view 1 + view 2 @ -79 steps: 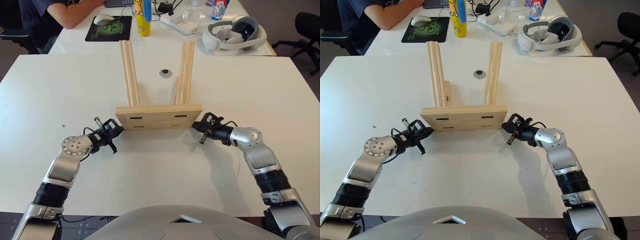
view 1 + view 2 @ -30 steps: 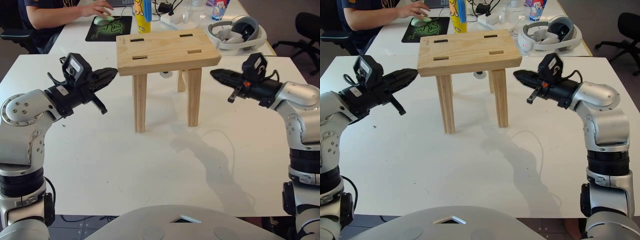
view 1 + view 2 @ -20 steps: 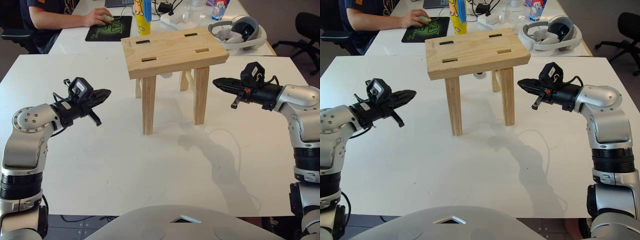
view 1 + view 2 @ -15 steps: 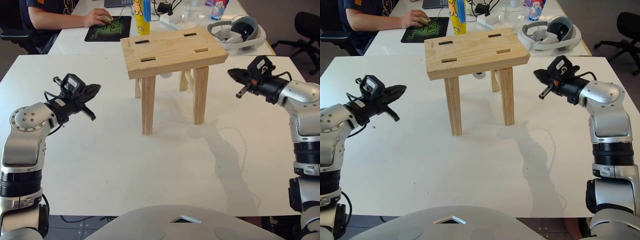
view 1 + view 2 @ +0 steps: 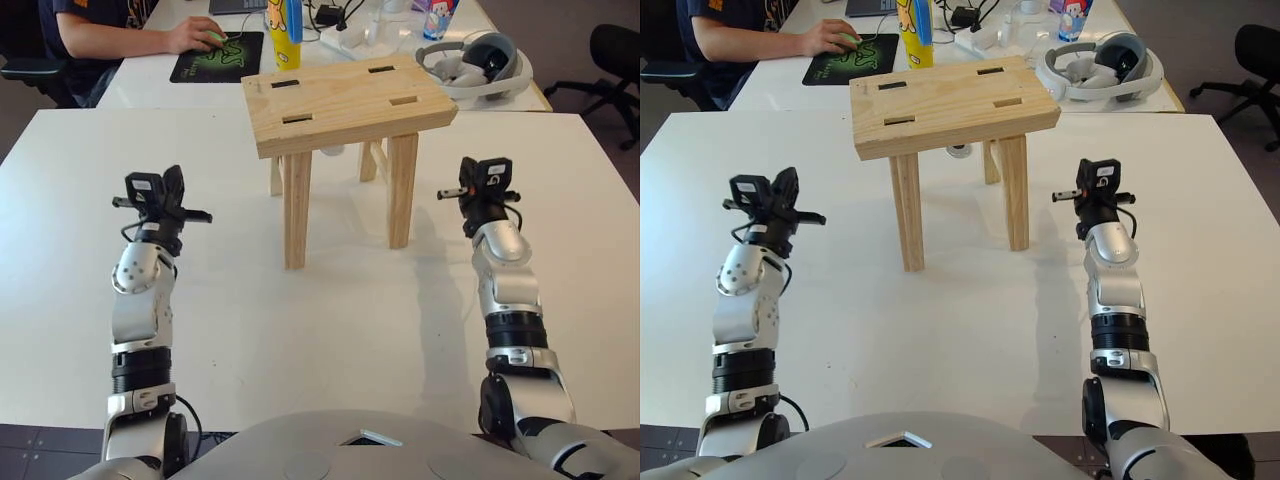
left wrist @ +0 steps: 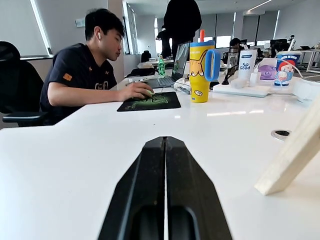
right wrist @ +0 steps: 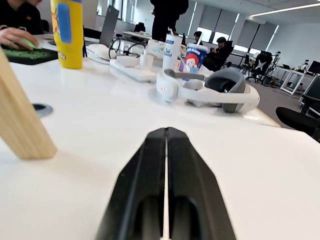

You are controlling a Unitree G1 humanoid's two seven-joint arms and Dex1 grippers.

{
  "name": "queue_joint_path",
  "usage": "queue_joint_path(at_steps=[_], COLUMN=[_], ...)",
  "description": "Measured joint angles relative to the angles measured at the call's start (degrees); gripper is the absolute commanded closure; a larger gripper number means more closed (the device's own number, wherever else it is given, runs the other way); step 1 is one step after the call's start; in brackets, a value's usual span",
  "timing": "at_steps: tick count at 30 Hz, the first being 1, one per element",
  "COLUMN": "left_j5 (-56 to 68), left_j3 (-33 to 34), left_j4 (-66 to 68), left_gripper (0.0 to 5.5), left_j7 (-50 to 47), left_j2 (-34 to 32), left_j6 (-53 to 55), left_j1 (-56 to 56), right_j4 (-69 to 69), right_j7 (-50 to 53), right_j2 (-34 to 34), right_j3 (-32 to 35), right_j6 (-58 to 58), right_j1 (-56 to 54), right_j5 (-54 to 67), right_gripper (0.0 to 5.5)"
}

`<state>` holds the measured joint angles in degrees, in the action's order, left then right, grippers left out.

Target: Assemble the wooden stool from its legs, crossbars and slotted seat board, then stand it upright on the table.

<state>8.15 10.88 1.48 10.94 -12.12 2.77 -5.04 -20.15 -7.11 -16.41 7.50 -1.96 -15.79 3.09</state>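
White office table (image 5: 330, 340) with a second desk butted against its far edge, where a yellow bottle (image 5: 285, 20) and a headset (image 5: 470, 62) lie. On the near table, the stool (image 5: 345, 95) stands upright on its legs close to the middle of the far edge, with the slotted seat board on top showing 4 slots. The 2 front legs (image 5: 296, 210) are plain to see; the rear ones and the crossbars are mostly hidden behind them.

Both arms sit apart from the stool. The left gripper (image 6: 165, 142) is low over the surface between the stool and the left edge, its 2 fingers pressed flat together with nothing between them. The right gripper (image 7: 166, 132) is in the matching spot toward the right edge, fingers likewise pressed together and empty. Each wrist view catches a stool leg off to the side, clear of the fingers.

Judged from this, the task looks finished: the stool is built and standing. The risk now lies in the arms themselves. A wrist swinging inward could clip a leg or the overhanging seat. The joints may be only slotted, so a knock might loosen a leg or tip the stool toward the far edge.
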Motion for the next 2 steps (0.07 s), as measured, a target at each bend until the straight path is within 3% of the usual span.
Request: queue_joint_path(at_steps=[2], left_j5=[-0.5], left_j3=[-1.2], left_j4=[1.0], left_gripper=[5.5], left_j7=[-0.5], left_j2=[1.5], left_j6=[-1.2], left_j1=[1.2], right_j4=[-0.3], right_j7=[0.1], right_j2=[0.8], right_j3=[-0.8], right_j6=[-1.5], right_j1=[1.7], right_j5=[-0.4], right_gripper=[5.48])
